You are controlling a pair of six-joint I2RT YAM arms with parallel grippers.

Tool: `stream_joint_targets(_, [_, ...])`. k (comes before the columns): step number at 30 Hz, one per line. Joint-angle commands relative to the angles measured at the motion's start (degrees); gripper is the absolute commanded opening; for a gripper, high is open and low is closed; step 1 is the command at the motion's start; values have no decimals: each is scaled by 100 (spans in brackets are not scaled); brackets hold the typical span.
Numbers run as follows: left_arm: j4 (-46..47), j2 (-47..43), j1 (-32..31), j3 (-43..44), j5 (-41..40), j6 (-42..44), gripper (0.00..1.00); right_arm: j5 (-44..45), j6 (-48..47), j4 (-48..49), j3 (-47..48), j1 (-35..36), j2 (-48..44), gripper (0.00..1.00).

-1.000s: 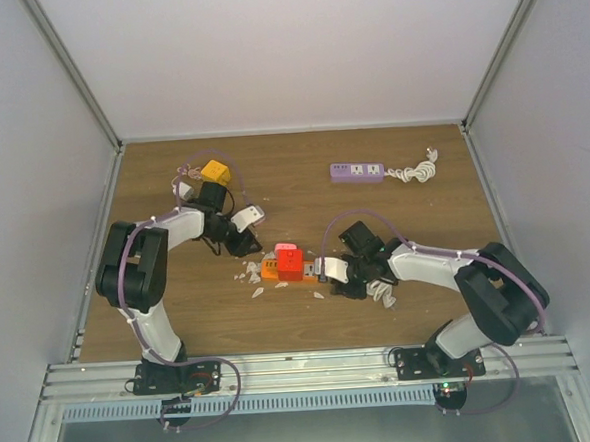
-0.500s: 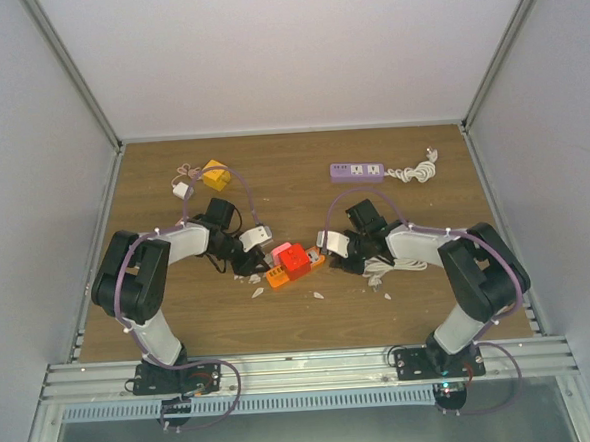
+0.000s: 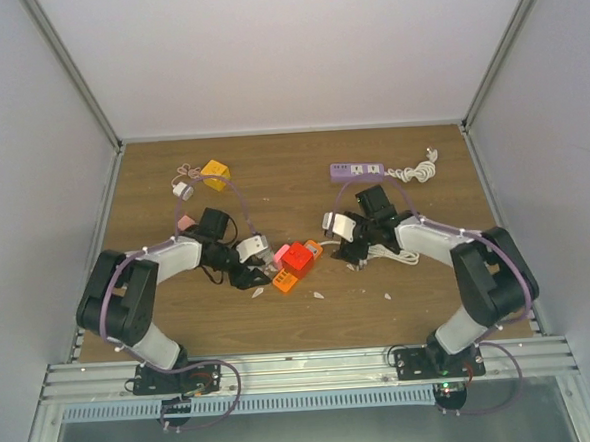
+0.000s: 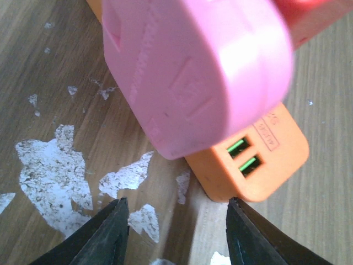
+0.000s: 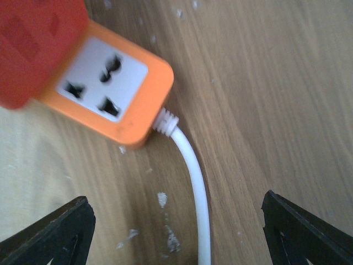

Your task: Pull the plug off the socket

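Brown wood-grain desk (image 3: 430, 303), scuffed with white chipped patches (image 4: 49, 171), boxed in by pale grey walls (image 3: 285, 51). Mid-desk the orange socket strip (image 5: 96, 77) lies slanted, with a pink plug (image 4: 193, 72) and a red plug (image 5: 33, 49) standing on it and a white cord (image 5: 193, 182) leaving one end. The left fingers (image 4: 102, 240) and right fingers (image 5: 55, 234) are spread apart, gripping nothing, flanking the strip. Farther back lie a purple strip (image 3: 357, 170) and a yellow cube (image 3: 215, 171).

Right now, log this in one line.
left hand: open, near pink plug | right hand: open, over cord | plug on orange strip
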Motion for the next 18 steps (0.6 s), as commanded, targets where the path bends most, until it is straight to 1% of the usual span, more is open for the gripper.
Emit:
stream_joint_targets(1, [635,-716,345,-265,287,-150,71,-392,393,-546,-66,11,-803,89])
stream_joint_targets(4, [989,-1045,393,-445,147,-255,81,-475,914,-668,-94,211,-1248,99])
stream_joint_targets(7, [1201,-1190,351,-511,176,-393,86,-451,1416,-741,4,584,-1475,100])
stream_joint_targets(10, [1421,-1283,240,-565,69,-556,86,-279,1779,-777,153,902,-1459,100])
stream_joint_targets(13, [1610,-1360,40,-600,-251,-765,85,36,1927,-893,355,1243,-1351,100])
stream_joint_targets(18, [1726,-1332,-202,-529,-361,-902,84,623,2337,-1017,801,1732,-845,100])
